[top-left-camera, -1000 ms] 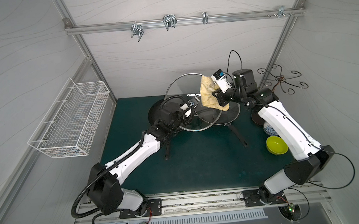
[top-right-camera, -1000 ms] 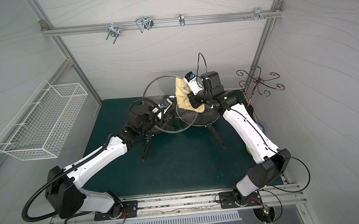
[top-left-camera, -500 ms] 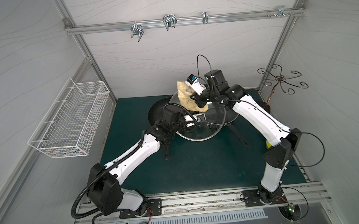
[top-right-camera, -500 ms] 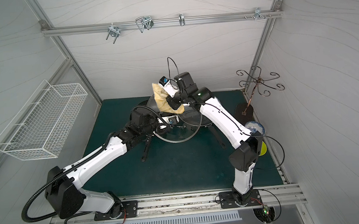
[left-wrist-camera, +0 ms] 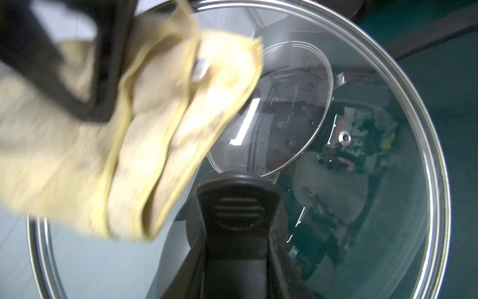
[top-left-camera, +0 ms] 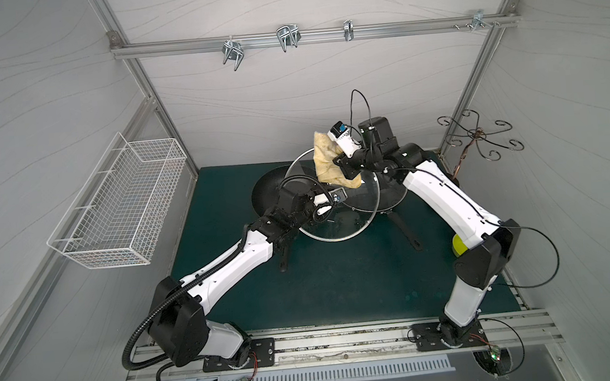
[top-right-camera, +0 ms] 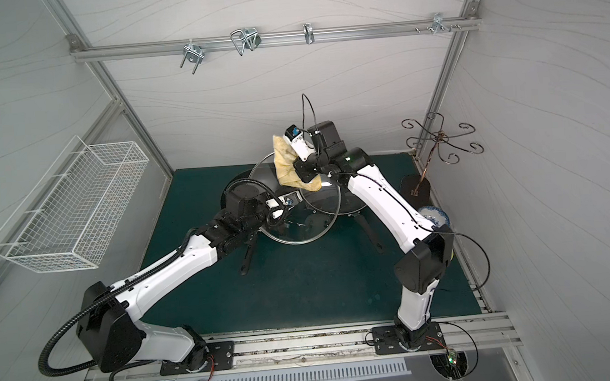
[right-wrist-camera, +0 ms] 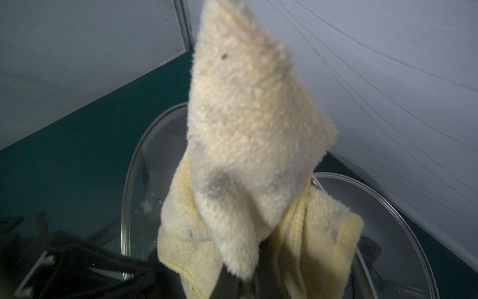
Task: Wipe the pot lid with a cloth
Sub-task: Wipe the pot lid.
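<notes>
— Glass, steel-rimmed: your left pincer (top-left-camera: 325,210) is clamped on the pot lid (top-left-camera: 357,213) by its black handle (left-wrist-camera: 236,207), tilting it up off the mat (top-left-camera: 340,281).
— And the cloth (top-left-camera: 325,156)?
— Pinched in your right pincer (top-left-camera: 344,166), jaws closed, draping either side of them against the lid's far edge. Mid-wipe, I judge. Next, press flat and sweep toward the handle.
</notes>
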Robot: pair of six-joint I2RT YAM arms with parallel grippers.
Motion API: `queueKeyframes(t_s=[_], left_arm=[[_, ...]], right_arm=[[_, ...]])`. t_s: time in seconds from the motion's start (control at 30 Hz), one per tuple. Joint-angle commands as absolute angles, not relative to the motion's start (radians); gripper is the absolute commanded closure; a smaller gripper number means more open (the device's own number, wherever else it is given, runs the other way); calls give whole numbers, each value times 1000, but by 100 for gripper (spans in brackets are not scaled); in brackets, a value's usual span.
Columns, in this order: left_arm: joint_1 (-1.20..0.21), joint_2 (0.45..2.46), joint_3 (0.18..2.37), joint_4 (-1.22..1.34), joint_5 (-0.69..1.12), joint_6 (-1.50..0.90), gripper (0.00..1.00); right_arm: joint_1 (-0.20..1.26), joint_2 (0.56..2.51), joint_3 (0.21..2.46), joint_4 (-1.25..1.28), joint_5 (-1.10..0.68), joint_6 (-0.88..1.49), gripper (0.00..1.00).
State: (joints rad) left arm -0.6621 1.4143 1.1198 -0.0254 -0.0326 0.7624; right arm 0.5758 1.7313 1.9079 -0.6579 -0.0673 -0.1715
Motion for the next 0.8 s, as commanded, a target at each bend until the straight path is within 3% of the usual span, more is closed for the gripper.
queueKeyframes(t_s=[0.0,0.33,0.53,0.77], left_arm=[[-662,1354,1230,264,-192,520,100],[-660,1365,1287,241,-319,37,100],[-660,1366,1295,241,-334,6,100],[-647,1364,1289,211,-372,17,100]], right_arm=[[537,1641,1827,-653,-27,-111,100],[602,1495,1601,-675,-21,-102,100],[682,1492,1569,-656,-49,-63,100],[654,1471,1588,-625,-34,-38,100]])
